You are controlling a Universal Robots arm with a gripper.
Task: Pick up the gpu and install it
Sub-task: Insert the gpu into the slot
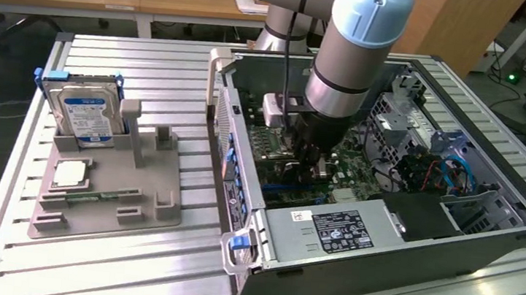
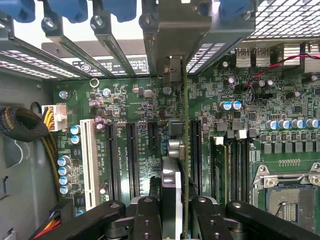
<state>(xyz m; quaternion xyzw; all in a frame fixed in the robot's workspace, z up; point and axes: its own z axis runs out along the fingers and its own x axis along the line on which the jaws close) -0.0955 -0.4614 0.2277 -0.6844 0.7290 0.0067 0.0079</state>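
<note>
The gpu [image 2: 185,150] shows edge-on in the wrist view as a thin dark card standing upright over the green motherboard [image 2: 150,100]. It runs along a black expansion slot, and its metal bracket [image 2: 172,70] is up against the case's rear slot openings. My gripper [image 2: 175,212] is shut on the card, with one black finger [image 2: 146,220] on each side. In the exterior view my gripper [image 1: 308,168] reaches down inside the open computer case [image 1: 488,237], low over the motherboard.
A grey fixture [image 1: 144,212] at the exterior view's left holds a blue-labelled hard drive [image 1: 85,114], a green memory stick [image 1: 102,194] and a square chip [image 1: 72,174]. The power supply [image 1: 332,232], drive cage and cables [image 1: 436,173] crowd the case. A white slot [image 2: 89,160] and the processor socket [image 2: 287,192] flank the card.
</note>
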